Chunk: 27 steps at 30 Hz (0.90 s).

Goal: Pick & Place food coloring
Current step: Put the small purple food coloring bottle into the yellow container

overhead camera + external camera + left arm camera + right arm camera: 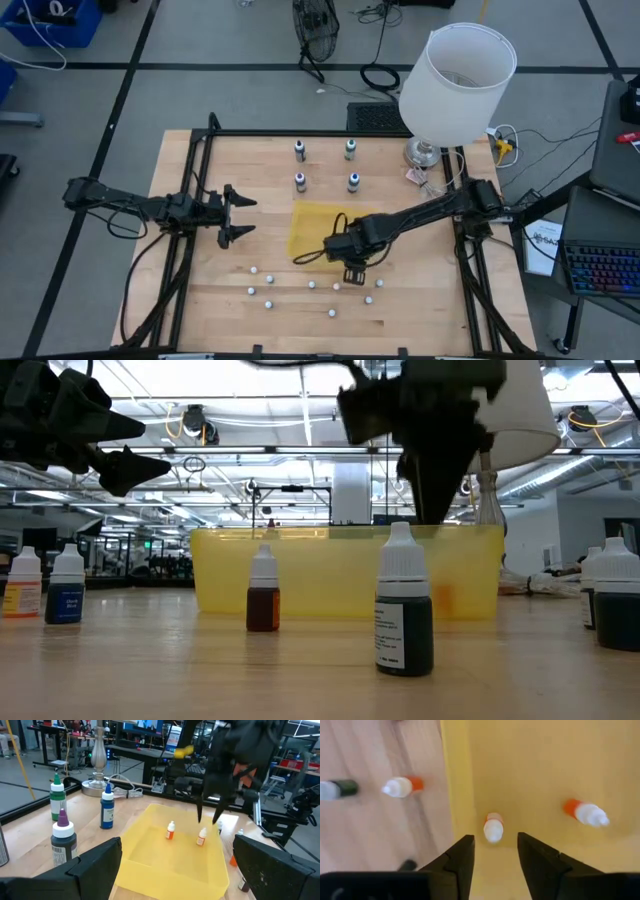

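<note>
Two small orange food coloring bottles with white caps (170,830) (201,836) stand upright on the floor of the yellow tray (310,225) at mid-table. My right gripper (495,836) points down over the tray's near end. Its fingers are open, apart on either side of one bottle's cap (493,827) and a little above it, without touching; the other bottle (585,812) stands beside it. More small bottles, one orange (402,786) and one dark (337,789), stand on the wood outside the tray. My left gripper (235,215) waits open and level at the table's left.
Several small white-capped bottles (300,290) stand scattered near the table's front edge, two close to the low camera (405,605) (263,595). A few taller bottles (300,181) stand beyond the tray. A lamp with a white shade (455,85) is at the far right.
</note>
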Available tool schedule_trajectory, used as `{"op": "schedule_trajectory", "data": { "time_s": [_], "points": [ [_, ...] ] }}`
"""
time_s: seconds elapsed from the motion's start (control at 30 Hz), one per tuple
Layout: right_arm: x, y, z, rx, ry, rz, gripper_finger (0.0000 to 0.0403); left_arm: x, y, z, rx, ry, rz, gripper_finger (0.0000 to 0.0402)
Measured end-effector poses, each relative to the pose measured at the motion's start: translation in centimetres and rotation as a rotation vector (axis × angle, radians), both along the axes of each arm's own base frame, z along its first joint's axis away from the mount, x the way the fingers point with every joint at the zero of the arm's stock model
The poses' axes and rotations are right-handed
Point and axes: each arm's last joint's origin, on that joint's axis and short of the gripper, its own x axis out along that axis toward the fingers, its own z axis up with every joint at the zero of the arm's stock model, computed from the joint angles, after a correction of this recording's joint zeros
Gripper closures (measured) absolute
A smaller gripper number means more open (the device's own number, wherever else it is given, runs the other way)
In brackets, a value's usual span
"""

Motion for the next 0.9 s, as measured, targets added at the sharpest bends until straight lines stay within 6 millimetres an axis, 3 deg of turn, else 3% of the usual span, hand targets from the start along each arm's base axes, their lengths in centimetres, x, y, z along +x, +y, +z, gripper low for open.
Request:
{"op": "schedule_trajectory", "data": {
  "time_s": [0.13, 0.23, 0.53, 0.9],
  "points": [
    [-2.2, 1.6, 2.1, 0.009, 0.027, -0.093, 0.0269, 0.0, 0.0, 0.0, 0.0, 0.0, 0.0, 0.0023],
    [-3.9, 3.4, 2.4, -0.004, 0.062, -0.179, 0.0269, 0.0, 0.0, 0.0, 0.0, 0.0, 0.0, 0.0023],
    [-6.8, 6.6, -0.4, -0.03, 0.139, -0.302, 0.027, 0.0, 0.0, 0.0, 0.0, 0.0, 0.0, 0.0023],
    [-6.7, 6.9, -2.5, 0.014, 0.07, -0.27, 0.0271, 0.0, 0.0, 0.0, 0.0, 0.0, 0.0, 0.0023]
  ]
}}
